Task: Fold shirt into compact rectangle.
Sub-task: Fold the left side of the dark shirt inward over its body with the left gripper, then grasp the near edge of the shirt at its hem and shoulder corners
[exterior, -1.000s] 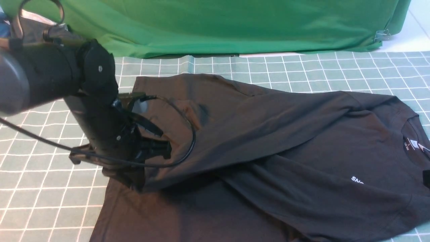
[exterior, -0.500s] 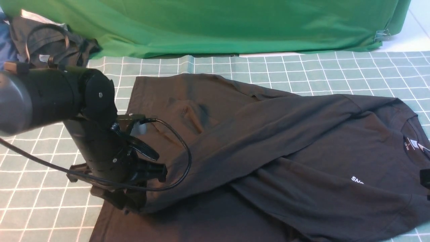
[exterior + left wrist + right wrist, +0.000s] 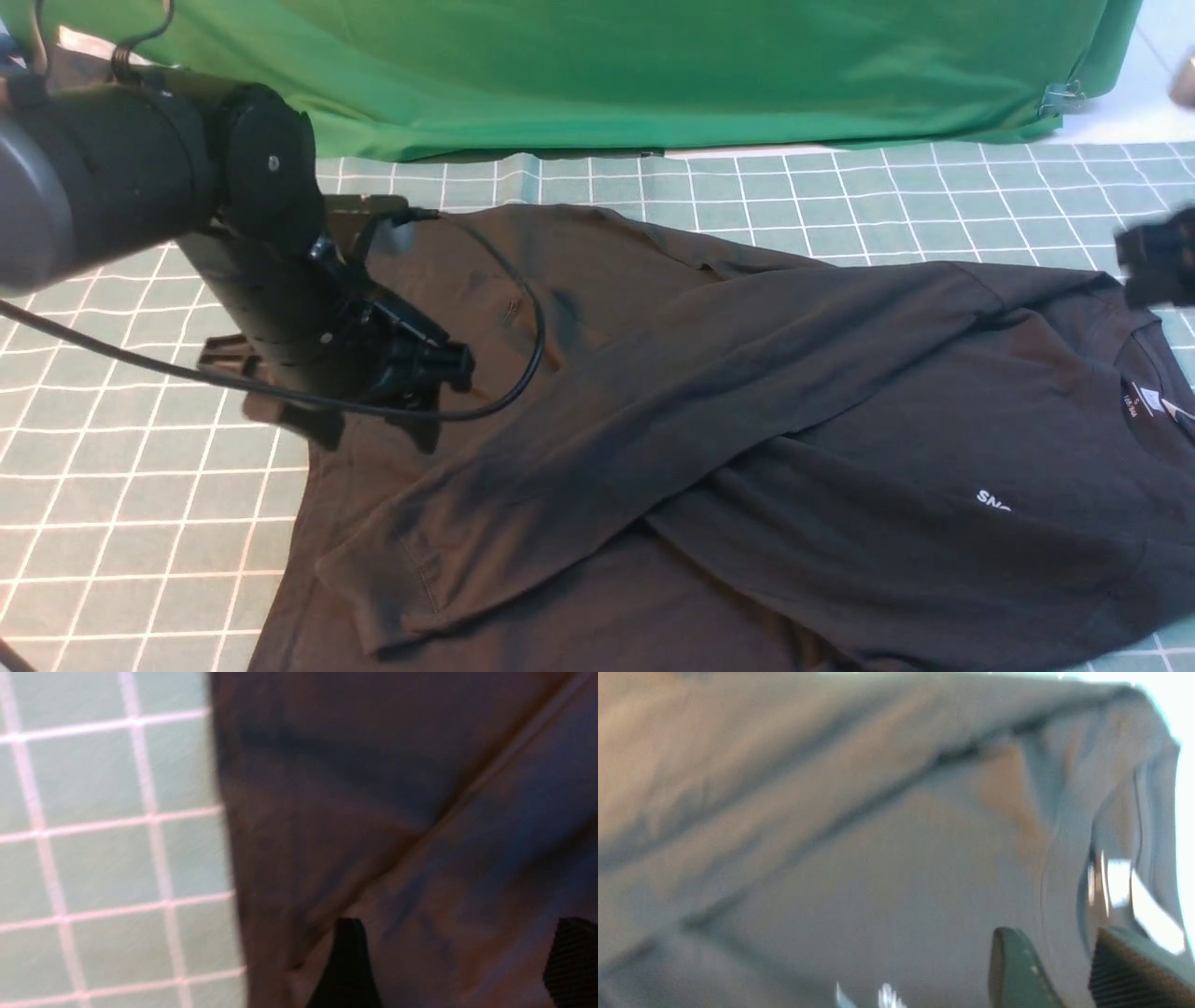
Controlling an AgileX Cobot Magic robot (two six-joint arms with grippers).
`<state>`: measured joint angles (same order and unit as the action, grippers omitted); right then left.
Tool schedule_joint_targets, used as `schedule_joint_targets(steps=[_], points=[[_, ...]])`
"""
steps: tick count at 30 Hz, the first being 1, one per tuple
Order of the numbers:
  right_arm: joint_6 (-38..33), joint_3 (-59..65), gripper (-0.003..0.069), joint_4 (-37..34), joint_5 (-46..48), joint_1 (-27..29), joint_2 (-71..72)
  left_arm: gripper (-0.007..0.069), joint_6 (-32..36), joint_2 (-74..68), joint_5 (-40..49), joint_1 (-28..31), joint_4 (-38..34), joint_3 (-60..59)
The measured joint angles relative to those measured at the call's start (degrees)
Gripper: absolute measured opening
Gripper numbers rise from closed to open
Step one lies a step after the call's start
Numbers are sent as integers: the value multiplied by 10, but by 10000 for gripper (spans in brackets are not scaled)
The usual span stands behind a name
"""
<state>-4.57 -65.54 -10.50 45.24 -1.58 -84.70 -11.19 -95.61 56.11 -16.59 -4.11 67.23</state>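
The black shirt (image 3: 840,420) lies spread on the grid mat, its collar and white neck label (image 3: 1144,403) at the right. Part of the white chest print (image 3: 992,501) shows. One long sleeve (image 3: 607,439) lies diagonally across the body, and its cuff (image 3: 383,588) rests flat near the front left. My left gripper (image 3: 373,434) hovers open above the shirt's left part, holding nothing. The left wrist view shows the left gripper (image 3: 460,952) with jaws wide over dark cloth (image 3: 373,788). My right gripper (image 3: 1158,257), blurred, is at the far right shoulder. In its wrist view the right gripper (image 3: 1064,970) stands open over the cloth (image 3: 831,835).
The pale green grid mat (image 3: 112,523) covers the table. A green cloth backdrop (image 3: 653,75) hangs along the far edge, held by a metal clip (image 3: 1060,98) at the right. A black cable (image 3: 523,373) loops from my left wrist over the shirt.
My left gripper opened, let go of the sleeve cuff and lifted away toward the back. The sleeve dropped flat across the shirt. My right gripper moved from the chest side to the far shoulder.
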Motion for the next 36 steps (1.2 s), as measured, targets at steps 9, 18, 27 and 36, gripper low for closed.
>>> schedule_joint_targets(steps=[9, 18, 27, 36], points=[[-53, -231, 498, -2, 32, -27, -214, 362, 12, 0, -13, 0, -7, 0], [-130, -369, 552, -1, 69, -51, -385, 338, 12, 0, -13, 0, -7, 0], [-170, -407, 472, 1, 129, -51, -452, 338, 14, 0, -13, 0, -7, 0], [-180, -432, 40, 0, 144, -51, -454, 338, 18, 0, -19, 0, -8, 0]])
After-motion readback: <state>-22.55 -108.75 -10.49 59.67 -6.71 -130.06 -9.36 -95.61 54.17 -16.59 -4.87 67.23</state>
